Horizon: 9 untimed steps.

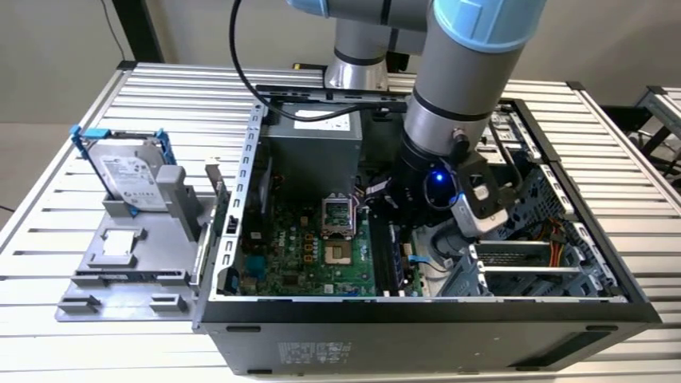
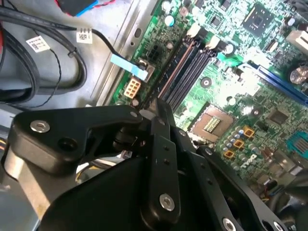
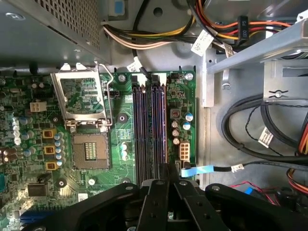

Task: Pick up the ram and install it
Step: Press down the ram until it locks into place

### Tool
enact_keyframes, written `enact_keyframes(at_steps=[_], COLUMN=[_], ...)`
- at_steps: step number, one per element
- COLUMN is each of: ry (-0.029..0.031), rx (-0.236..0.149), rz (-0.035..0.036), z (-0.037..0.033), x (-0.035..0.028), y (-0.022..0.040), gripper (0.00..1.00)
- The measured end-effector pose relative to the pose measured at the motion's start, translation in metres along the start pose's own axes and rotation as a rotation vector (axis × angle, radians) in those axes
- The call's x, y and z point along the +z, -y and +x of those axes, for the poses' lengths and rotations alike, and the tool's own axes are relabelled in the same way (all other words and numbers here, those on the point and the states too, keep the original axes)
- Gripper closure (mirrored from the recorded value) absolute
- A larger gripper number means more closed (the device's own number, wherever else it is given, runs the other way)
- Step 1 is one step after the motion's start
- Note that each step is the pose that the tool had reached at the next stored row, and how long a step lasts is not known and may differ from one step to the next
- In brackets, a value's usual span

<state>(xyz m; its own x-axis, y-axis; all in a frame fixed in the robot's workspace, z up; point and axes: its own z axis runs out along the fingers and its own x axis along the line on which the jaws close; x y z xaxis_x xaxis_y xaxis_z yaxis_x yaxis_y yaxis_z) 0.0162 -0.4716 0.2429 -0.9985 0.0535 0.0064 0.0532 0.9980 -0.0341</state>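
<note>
Both wrist views show the end effector (image 3: 168, 185) narrowed over the motherboard's slots (image 3: 149, 130); the exterior view adds the hard drive (image 1: 130, 173) outside the case.

You cannot tell from the exterior view whether the gripper (image 1: 410, 219) holds anything, since the arm's wrist (image 1: 447, 128) covers its fingers and the far end of the memory slots (image 1: 396, 259). In both wrist views the black gripper body (image 3: 166, 204) blocks the slots' (image 3: 149, 130) near ends, so whether the ram sits between the fingers or in a slot stays hidden from you. The arm's upper part (image 1: 479, 16) is cut off by the exterior view's top edge.
</note>
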Motion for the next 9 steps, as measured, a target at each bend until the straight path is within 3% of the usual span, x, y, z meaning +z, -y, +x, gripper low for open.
enact_keyframes(at_steps=[9], ry=[-0.0004], rx=[0.000], rz=[0.0002], z=[-0.0001], x=[-0.0015], y=[0.0000], gripper=[1.00])
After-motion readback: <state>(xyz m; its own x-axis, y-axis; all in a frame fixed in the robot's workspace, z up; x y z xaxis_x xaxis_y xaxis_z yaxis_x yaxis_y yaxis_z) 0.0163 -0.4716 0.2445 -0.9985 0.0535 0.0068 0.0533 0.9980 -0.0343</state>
